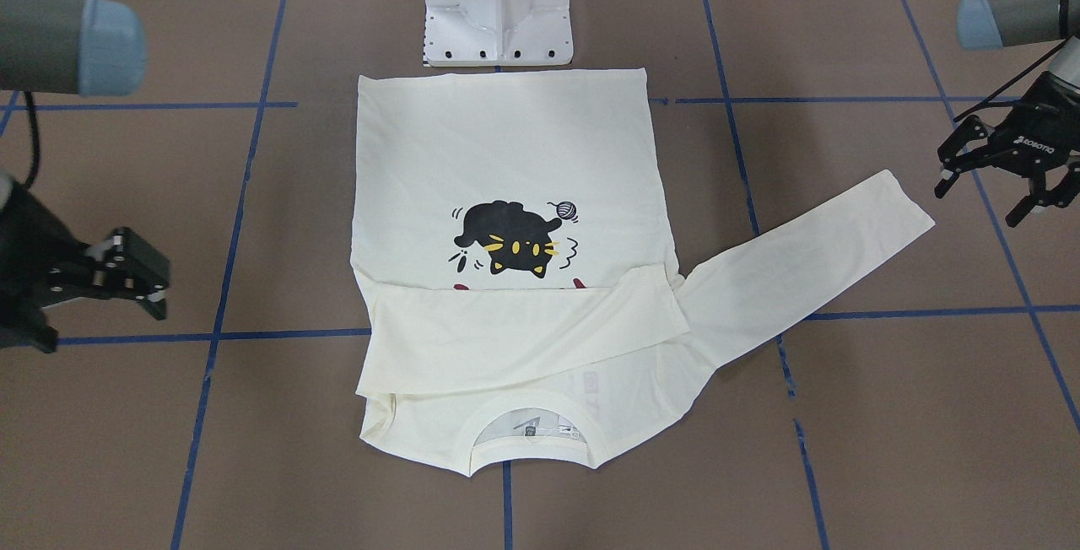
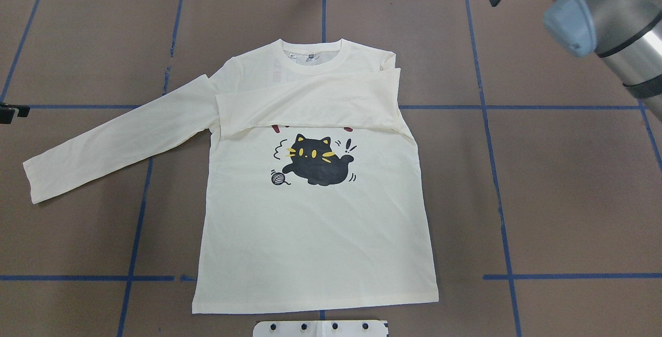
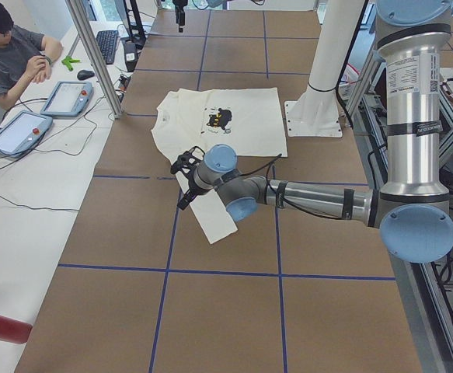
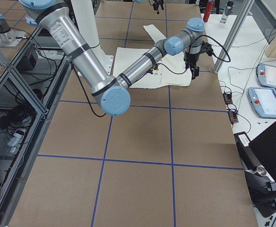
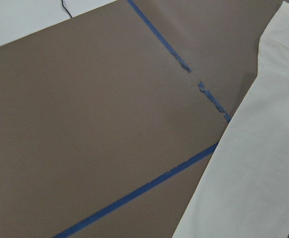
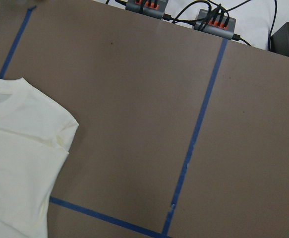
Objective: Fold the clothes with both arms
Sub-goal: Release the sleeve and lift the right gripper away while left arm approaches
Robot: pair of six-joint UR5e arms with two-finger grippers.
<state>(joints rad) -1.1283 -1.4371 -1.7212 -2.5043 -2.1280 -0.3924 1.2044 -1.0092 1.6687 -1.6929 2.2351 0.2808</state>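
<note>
Across the middle of the brown worktop [image 2: 569, 197], which is gridded with blue tape [image 2: 495, 171], the cream shirt [image 2: 310, 239] lies flat, print side up. Its hem is just beside the white base [image 1: 499, 6], and its collar [image 2: 310, 64] is at the end away from the robot.

Left arm [image 3: 327, 200] reaches low over the worktop on the shirt's left side. Right arm [image 4: 142, 66] stretches out past the shirt's right shoulder.

The sleeve on the robot's right [image 2: 310, 102] is folded across the chest and lies on the body. It hides most of the red lettering [image 2: 275, 129], with only bits showing under its lower edge. The other sleeve [image 2: 119, 146] is stretched out flat to the robot's left, slanting toward the robot's side, with its cuff well away from the body.

Left gripper [image 1: 979, 202] is near that cuff but apart from it, fingers spread, no cloth between them. Right gripper [image 1: 156, 284] is off the shirt's right side and clear of the cloth, fingers also apart and holding nothing.

The black cat print [image 2: 316, 164], with yellow eyes and whiskers, sits mid-chest just below the folded sleeve. A small yarn ball [image 2: 279, 178] is printed beside it.
</note>
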